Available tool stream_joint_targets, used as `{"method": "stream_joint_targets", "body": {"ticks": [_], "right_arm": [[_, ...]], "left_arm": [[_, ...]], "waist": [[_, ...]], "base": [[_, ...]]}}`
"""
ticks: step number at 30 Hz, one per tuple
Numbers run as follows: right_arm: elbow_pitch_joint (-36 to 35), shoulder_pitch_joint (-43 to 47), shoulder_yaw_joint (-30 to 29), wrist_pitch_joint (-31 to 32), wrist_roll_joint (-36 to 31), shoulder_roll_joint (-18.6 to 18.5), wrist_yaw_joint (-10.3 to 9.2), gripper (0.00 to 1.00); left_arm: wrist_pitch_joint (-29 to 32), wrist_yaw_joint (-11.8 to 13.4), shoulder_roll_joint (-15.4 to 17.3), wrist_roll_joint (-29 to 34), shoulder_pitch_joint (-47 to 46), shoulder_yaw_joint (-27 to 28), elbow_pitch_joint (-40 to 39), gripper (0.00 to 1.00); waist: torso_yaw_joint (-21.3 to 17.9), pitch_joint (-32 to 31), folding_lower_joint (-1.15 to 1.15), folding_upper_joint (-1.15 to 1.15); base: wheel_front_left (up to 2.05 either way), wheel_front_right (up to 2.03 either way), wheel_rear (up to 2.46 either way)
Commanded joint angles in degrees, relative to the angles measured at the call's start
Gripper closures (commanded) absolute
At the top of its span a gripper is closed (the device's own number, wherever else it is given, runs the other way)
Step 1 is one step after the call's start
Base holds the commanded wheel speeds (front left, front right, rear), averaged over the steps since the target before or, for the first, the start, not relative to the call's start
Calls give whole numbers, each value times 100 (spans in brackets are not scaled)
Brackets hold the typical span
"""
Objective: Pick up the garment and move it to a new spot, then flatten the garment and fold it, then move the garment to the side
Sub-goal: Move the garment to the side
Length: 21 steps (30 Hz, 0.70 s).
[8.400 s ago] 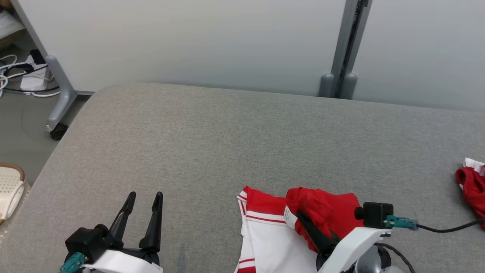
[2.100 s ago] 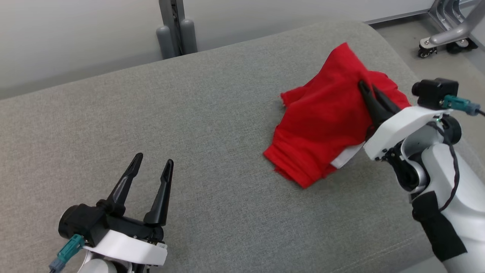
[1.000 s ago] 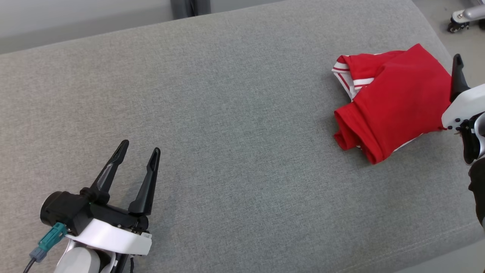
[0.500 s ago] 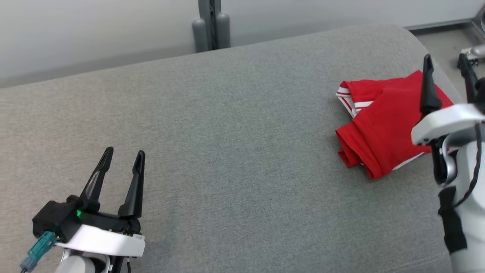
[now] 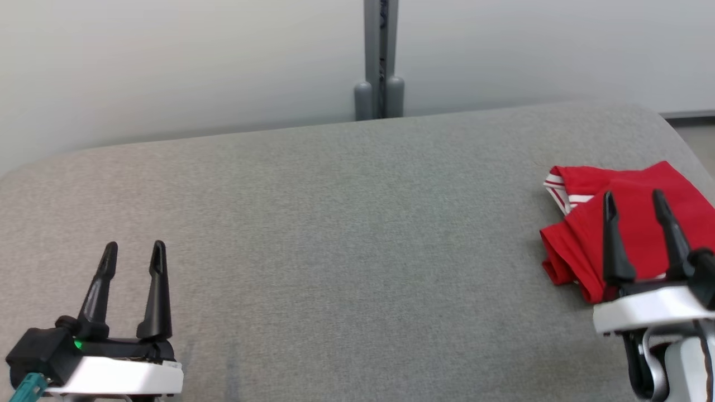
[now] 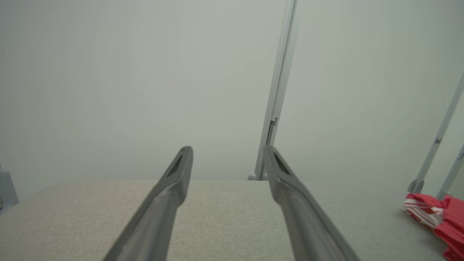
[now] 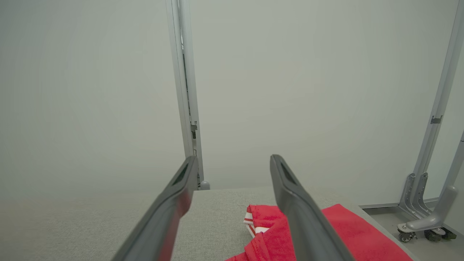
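Your right gripper (image 5: 633, 195) is spread wide and holds nothing, hanging just above the near side of the garment (image 5: 578, 240). The garment lies folded at the right end of the pad (image 5: 357, 251). Your left gripper (image 5: 135, 245) is also wide and empty, well apart at the left.

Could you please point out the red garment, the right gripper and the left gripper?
red garment (image 5: 642, 245), head view, its red upper layer.
right gripper (image 5: 633, 195), head view, midway between its fingertips.
left gripper (image 5: 136, 245), head view, midway between its fingertips.
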Motion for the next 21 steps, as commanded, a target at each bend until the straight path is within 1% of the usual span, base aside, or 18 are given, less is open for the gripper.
{"method": "stream_joint_targets", "body": {"ticks": [1, 5, 12, 15, 21], "right_arm": [[-128, 188, 6, -24, 82, 18, -1, 0], [-339, 676, 183, -23, 289, 105, -1, 0], [-472, 1219, 317, -23, 278, 143, 0, 0], [-496, 1313, 348, -23, 383, 143, -1, 0], [-518, 1374, 398, -24, 395, 160, -1, 0]], "left_arm": [[-24, -2, -27, 49, 70, 11, -18, 0], [-24, -2, -67, 60, 174, -60, 51, 0], [-24, -2, -133, 60, 361, -201, 346, 0], [-24, -2, -155, 144, 429, -172, 419, 0], [-24, -2, -196, 146, 422, -175, 470, 0]], "waist": [[196, -181, 0, 0], [359, -285, 0, 0], [476, -364, 0, 0], [487, -382, 0, 0], [481, -380, 0, 0]], "base": [[0, 0, 0], [0, 0, 0], [0, 0, 0], [0, 0, 0], [0, 0, 0]]}}
